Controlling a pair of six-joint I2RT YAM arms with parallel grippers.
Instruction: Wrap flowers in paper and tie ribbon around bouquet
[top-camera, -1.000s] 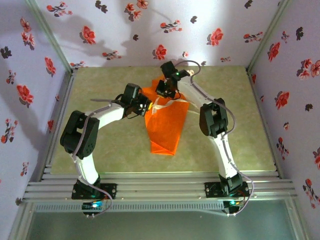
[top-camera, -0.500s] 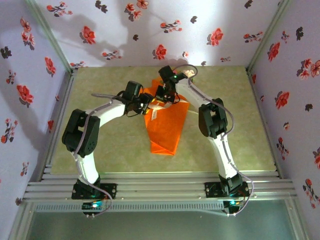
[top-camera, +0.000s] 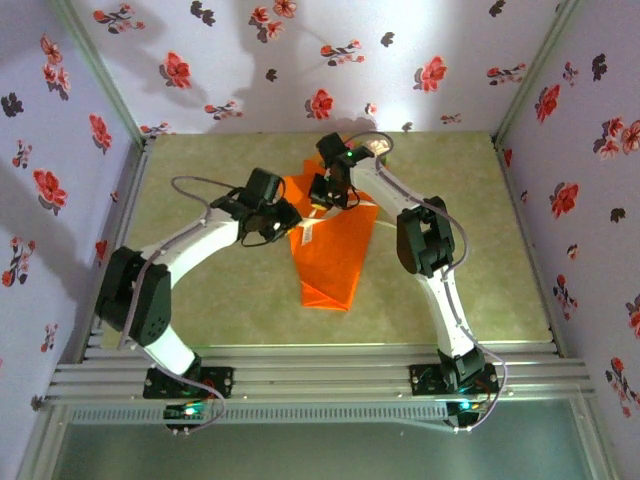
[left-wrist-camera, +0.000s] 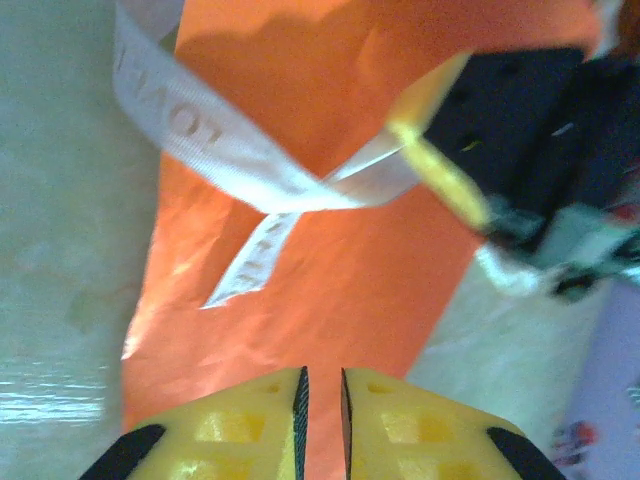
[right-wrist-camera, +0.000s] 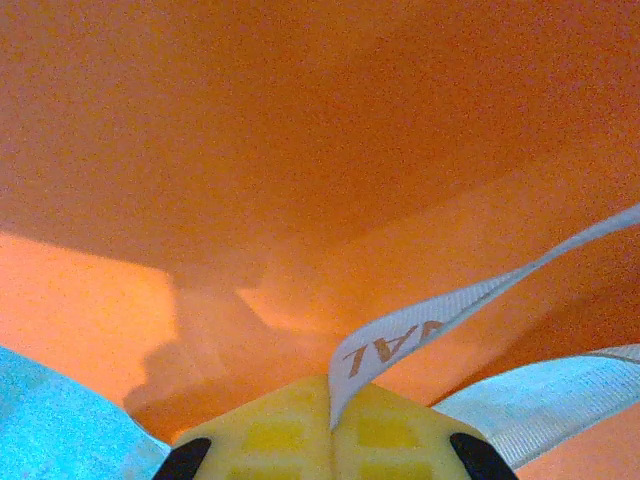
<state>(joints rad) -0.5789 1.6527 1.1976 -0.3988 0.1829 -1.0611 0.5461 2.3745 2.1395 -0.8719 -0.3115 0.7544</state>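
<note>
While right hand (right-wrist-camera: 330, 400) pinches ribbon (right-wrist-camera: 400, 345) at orange bouquet (left-wrist-camera: 330, 260), left hand (left-wrist-camera: 322, 385) near ribbon loop, its grip unclear

The right end effector (right-wrist-camera: 332, 425) has its two yellow fingers (right-wrist-camera: 270, 435) pressed together on the ribbon (right-wrist-camera: 450, 305). From the pinch, the pale strip, printed with letters, rises and runs off to the right edge. A second, wider stretch of it crosses the lower right corner. Orange paper (right-wrist-camera: 300, 150) lies close behind, creased and shadowed.
</note>
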